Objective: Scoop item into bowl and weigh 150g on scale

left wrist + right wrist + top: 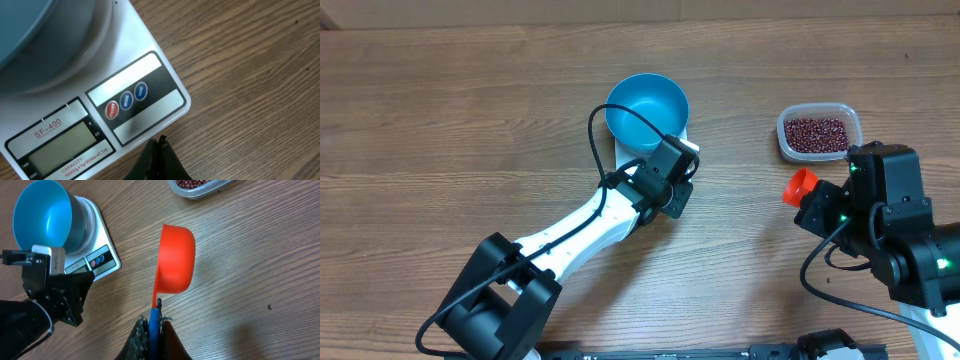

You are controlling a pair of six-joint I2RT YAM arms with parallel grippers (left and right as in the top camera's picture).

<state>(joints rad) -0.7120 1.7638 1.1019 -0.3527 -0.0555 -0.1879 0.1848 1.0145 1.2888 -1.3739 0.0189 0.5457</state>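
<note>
Right gripper (154,324): nearest the base on the right side, jaws clamped tight on the blue handle (155,319) of an orange plastic scoop (176,260). The scoop's round cup points away from the wrist, over bare wooden table (470,120). It is short of the tub and apart from it.

Left gripper (159,149): jaws pressed together, nothing between them. The tips sit just beside the front edge of the small flat white rectangular kitchen scale (130,45), near its three round buttons (126,100). Whether they touch it cannot be told. The grey display (60,145) lies left of the buttons.

Round, deep, bright blue bowl (645,110): stands upright on the scale's platform, past the left gripper.

Clear rectangular plastic tub (820,107): at the far right of the table, well apart from the scale. The small dark red-brown beans (817,133) lie inside it in a loose grainy layer.
</note>
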